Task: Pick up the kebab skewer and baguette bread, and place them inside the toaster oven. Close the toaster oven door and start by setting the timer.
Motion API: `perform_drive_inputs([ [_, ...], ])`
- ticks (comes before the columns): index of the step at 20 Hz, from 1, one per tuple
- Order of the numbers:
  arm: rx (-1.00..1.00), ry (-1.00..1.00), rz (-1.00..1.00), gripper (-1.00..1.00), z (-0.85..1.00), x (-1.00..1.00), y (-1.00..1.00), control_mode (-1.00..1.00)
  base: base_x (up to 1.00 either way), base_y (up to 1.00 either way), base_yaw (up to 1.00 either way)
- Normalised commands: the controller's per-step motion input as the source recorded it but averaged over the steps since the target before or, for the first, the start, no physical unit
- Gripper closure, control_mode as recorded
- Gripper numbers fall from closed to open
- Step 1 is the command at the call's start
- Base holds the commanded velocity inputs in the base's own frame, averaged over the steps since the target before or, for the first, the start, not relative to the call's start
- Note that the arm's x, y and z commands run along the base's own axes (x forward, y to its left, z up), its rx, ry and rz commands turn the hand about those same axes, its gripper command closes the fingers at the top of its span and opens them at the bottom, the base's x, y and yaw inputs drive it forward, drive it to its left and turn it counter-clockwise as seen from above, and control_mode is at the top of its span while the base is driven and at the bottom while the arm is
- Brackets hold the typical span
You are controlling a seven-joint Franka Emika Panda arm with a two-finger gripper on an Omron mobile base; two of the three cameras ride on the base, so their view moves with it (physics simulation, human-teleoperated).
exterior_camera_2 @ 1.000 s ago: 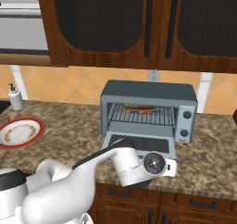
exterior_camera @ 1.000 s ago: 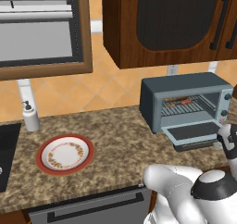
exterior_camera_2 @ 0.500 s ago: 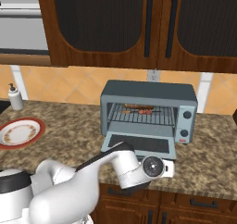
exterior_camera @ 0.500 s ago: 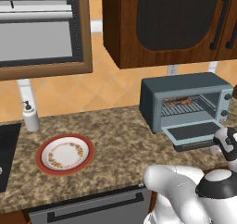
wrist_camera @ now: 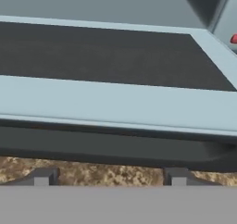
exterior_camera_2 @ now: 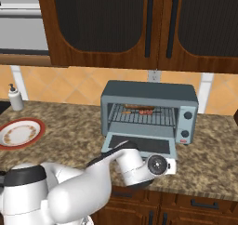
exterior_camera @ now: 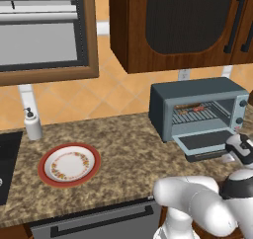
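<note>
Loading done, by the look of it: kebab skewer and baguette bread on the rack inside the toaster oven, at 12 o'clock from the arm. Door-closing step in hand. Toaster oven door dropped flat, handle bar at its near edge. Pincer spread wide, gripping nothing, just short of the handle. Next: under the bar, then up and back toward 12. Plate well clear at 9; little surface at 6.
</note>
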Motion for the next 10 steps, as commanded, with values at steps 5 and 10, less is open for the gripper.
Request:
perform_drive_inputs([
  [5,0.00,0.00,0.00,-1.00,-0.33,0.00,0.00,-1.00,0.00,0.00,0.00],
  [10,0.00,0.00,0.00,-1.00,-0.16,0.00,0.00,-1.00,0.00,0.00,0.00],
])
